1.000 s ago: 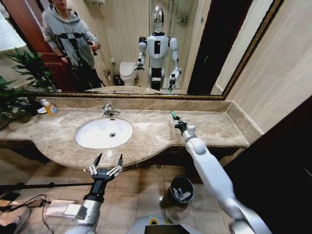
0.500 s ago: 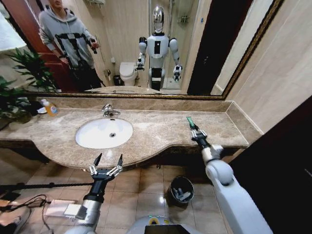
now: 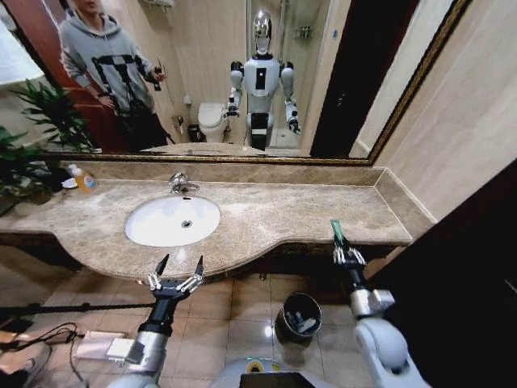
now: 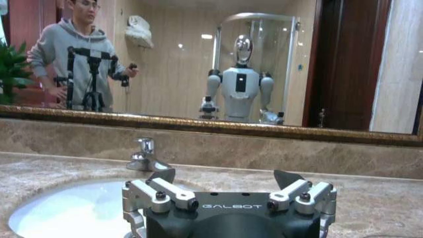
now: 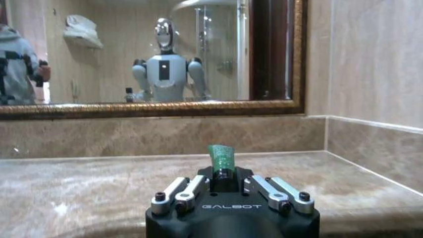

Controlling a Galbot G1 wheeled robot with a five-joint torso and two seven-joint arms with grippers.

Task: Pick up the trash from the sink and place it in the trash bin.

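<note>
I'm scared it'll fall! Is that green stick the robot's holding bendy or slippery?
Probably stiff: the green stick pokes straight out from the right gripper without drooping. It looks thin and light. Its smooth look hints it could slip, though it seems steady now.

Warm, even light; fisheye-bent edges

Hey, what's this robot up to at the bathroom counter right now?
It is clearing trash from the sink into the trash bin on the floor. The right gripper is shut on a green stick at the counter's front edge, not yet over the bin, which already holds some items. The left gripper hangs open in front of the basin.
</note>
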